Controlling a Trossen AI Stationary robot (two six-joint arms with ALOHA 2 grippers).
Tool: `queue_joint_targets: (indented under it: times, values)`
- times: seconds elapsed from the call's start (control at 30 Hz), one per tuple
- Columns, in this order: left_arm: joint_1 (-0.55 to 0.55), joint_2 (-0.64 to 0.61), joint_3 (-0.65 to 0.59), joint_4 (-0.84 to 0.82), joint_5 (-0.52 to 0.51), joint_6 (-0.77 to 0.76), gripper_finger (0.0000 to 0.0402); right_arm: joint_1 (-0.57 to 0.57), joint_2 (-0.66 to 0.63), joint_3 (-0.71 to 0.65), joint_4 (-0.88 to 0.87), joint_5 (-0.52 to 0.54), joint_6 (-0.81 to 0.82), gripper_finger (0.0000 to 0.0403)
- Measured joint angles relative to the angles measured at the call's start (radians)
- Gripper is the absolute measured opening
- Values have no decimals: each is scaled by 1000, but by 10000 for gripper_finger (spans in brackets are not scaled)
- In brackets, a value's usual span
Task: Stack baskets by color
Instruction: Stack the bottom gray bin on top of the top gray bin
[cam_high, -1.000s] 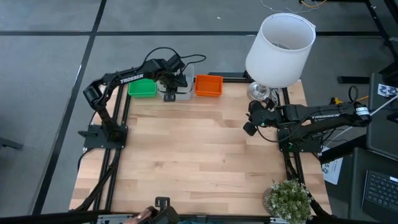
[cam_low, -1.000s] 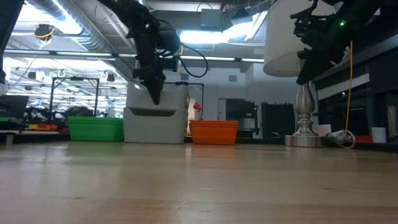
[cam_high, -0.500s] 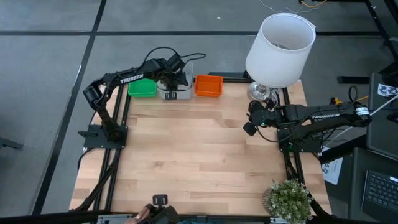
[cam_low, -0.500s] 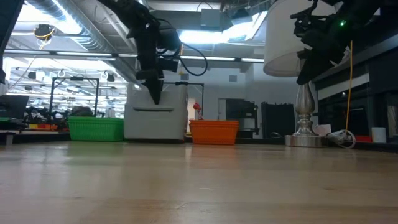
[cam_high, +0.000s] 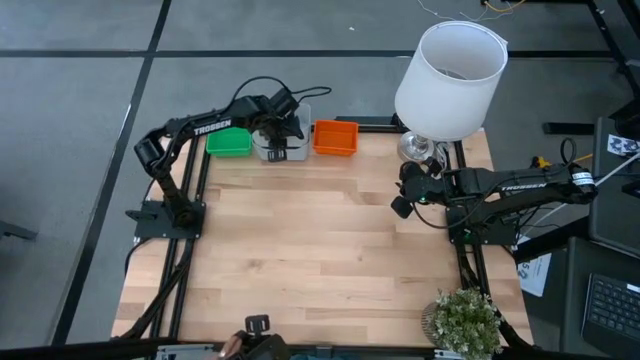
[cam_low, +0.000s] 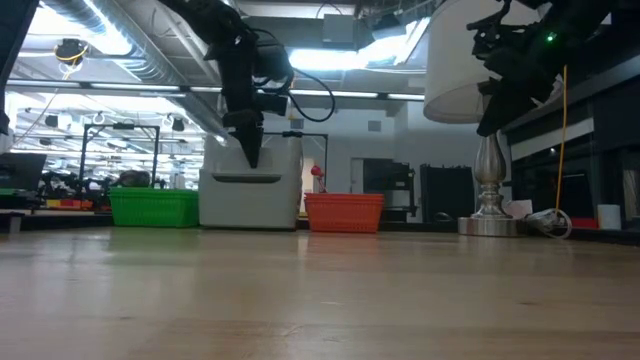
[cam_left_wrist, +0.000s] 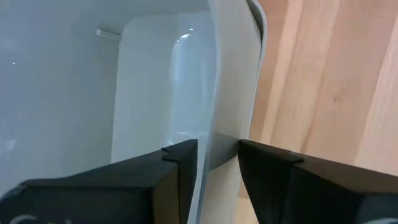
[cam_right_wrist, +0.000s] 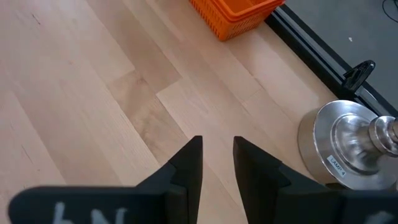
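Three baskets stand in a row along the table's far edge: a green basket, a pale grey basket and an orange basket. In the low view the grey basket rises higher than the green basket and the orange basket. My left gripper points steeply down over the grey basket and is open. Its fingers stand astride the basket's near wall. My right gripper hangs open above bare wood at the table's right, holding nothing. My left gripper has one finger inside the grey basket and the other outside, coming from above, with the near wall between them. A thin slit shows beside the inner finger. Whether the outer finger touches the wall I cannot tell.
A lamp with a big white shade and a metal base stands at the far right corner, close to my right arm. A potted plant sits at the near right corner. The middle of the wooden table is bare.
My left gripper has turned slightly about its own axis above the grey basket without shifting place. The grey basket rests on the table where it was.
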Motion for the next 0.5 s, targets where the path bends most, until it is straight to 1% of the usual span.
queue_joint_targets:
  times: [0.3,0.5]
  values:
    - [-40,0,0,-1,-17,-19,110,0,0,0,0,0,0,90]
    - [-61,0,0,-3,-107,-23,125,0,0,0,0,0,0,90]
